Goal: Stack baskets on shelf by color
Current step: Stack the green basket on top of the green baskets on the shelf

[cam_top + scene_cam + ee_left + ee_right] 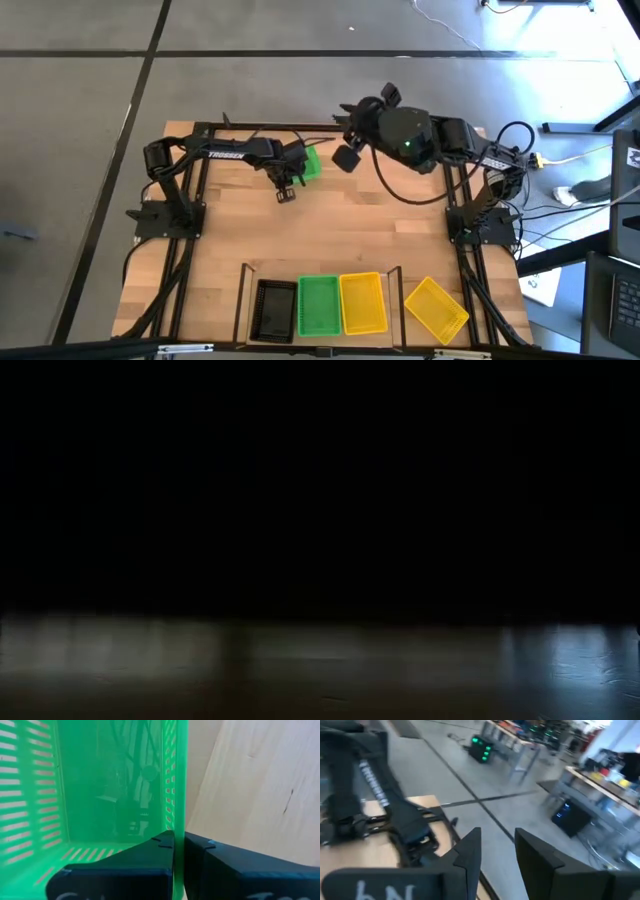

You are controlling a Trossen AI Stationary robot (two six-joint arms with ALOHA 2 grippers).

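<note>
You have 3 stacks on the shelf [246,300]: black, green, yellow. 1 yellow basket [436,306] lies beside it. Your left gripper [296,178] is clamped on a green basket [309,163] at the far edge; your right gripper [347,140] hangs apart, empty.

White lettering "TROSSEN" runs along the left arm [225,153]; nothing else is legible.

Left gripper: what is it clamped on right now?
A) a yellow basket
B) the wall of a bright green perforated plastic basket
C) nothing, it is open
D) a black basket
B: in the left wrist view the left gripper has both dark fingers pinched on the side wall of the bright green perforated plastic basket.
</note>
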